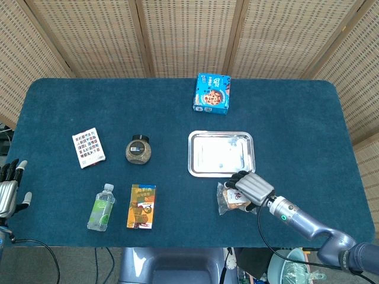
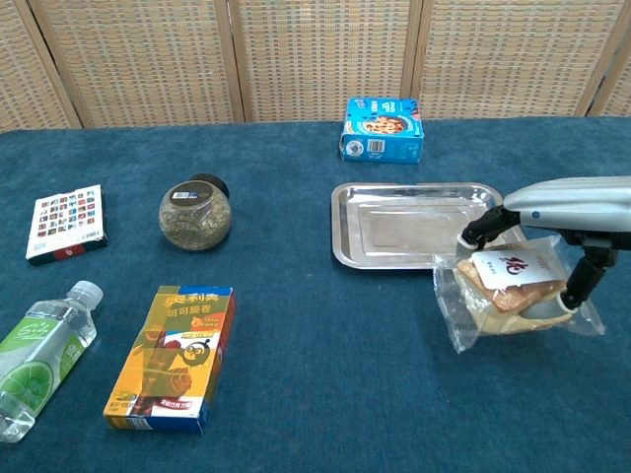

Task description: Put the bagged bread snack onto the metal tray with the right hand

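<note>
While the left robot hand (image 1: 8, 194) rests open at the worktop (image 1: 296, 118) edge in the head view, the right robot hand (image 1: 251, 188) grips the bagged bread snack (image 1: 232, 200) just below the metal tray (image 1: 221, 154). Chest view: the right robot hand (image 2: 552, 212) holds the bagged bread snack (image 2: 508, 291) lifted beside the metal tray's (image 2: 424, 225) near right corner.

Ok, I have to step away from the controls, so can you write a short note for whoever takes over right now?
Right hand: grips the bagged bread snack, lifted off the cloth at the near right corner of the metal tray.
Left hand: holds nothing, fingers apart, at the table's left edge.
Done: snack picked up and brought to the tray.
Left: carry it over the tray, which has nothing on it, set it down, release.
</note>
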Tool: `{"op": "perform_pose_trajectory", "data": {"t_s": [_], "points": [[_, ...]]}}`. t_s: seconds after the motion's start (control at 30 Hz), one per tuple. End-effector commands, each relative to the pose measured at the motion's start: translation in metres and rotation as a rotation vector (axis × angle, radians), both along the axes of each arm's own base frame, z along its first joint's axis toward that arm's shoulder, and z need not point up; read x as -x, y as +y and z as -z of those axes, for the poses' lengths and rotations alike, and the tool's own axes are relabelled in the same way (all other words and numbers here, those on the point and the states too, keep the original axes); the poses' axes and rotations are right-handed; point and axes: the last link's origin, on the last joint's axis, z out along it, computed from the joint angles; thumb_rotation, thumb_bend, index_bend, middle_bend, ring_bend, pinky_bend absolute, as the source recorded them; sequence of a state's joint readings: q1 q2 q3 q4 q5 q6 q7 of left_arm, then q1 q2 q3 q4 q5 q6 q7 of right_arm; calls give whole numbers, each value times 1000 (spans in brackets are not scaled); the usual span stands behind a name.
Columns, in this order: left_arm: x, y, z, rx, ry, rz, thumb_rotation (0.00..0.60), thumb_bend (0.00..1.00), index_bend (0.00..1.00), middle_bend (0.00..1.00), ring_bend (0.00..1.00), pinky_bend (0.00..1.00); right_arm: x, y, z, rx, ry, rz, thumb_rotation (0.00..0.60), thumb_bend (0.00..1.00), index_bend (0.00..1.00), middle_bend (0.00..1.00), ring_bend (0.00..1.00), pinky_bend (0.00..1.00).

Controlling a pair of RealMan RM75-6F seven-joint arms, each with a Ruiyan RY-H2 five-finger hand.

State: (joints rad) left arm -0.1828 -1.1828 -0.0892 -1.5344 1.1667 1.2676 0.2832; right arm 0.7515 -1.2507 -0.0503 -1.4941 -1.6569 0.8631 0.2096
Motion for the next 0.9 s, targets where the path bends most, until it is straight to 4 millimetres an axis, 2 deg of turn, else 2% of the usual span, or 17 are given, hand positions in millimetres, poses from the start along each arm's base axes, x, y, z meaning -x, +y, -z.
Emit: {"op": "perform_pose_trajectory", "data": {"t_s": [0.03,0.37,0.9], "points": [[0,2,0,1,-2,-3,600,421,0,0,0,0,-8,-12,-2,7,10,-2,600,314,347,420,216,206],[4,6,-2,-2,-10,-25,600,421,0,0,0,0,-28,-56,3,29,20,18,600,314,353,427,221,206],[11,8,-3,-5,-13,-54,600,421,0,0,0,0,-32,-106,14,38,58,56,600,314,354,430,223,207]]}}
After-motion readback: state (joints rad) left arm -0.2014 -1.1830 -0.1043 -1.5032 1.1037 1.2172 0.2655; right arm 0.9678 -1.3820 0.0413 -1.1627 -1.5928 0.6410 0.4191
